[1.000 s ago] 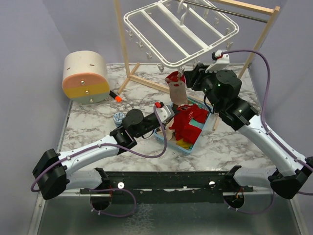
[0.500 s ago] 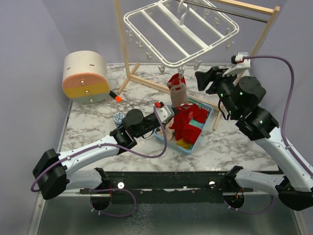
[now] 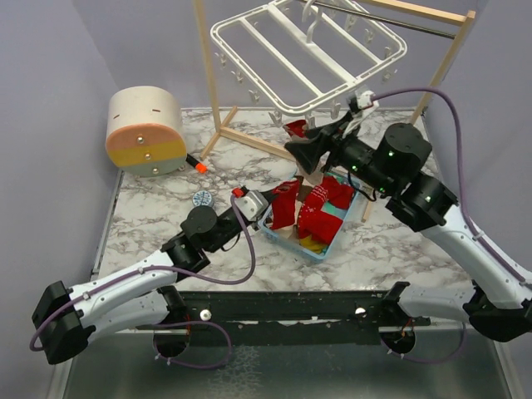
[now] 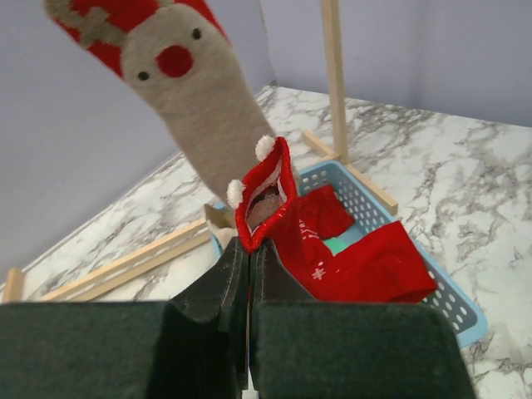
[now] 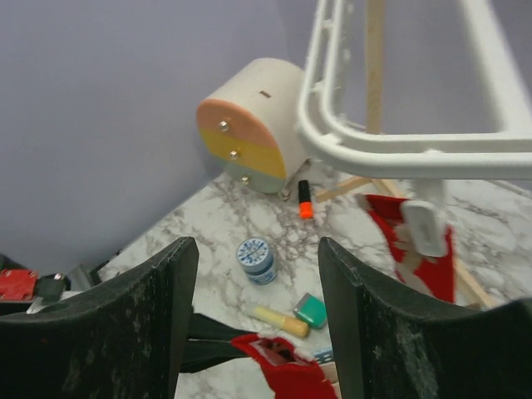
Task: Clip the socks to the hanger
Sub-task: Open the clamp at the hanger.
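My left gripper (image 4: 249, 249) is shut on the cuff of a bright red sock (image 4: 264, 195) with white pompoms, held up at the left edge of the light-blue basket (image 4: 453, 303). In the top view this gripper (image 3: 270, 205) and sock (image 3: 285, 204) sit over the left end of the basket. A red and beige reindeer sock (image 4: 191, 91) hangs from a clip (image 5: 424, 226) of the white hanger (image 3: 249, 68). My right gripper (image 3: 301, 152) is open and empty, just in front of that hanging sock (image 3: 295, 128). More red socks (image 3: 326, 208) lie in the basket.
The hanger hangs on a light wooden stand (image 3: 209, 75). A round beige, pink and yellow box (image 3: 145, 131) stands at the back left. An orange marker (image 3: 196, 163), a blue tin (image 3: 202, 198), a yellow tube (image 5: 278, 320) and a teal block (image 5: 310, 310) lie on the marble table.
My left arm has moved a little to the left with a red sock. My right gripper swung away to the right, then came back left in front of the hanging sock.
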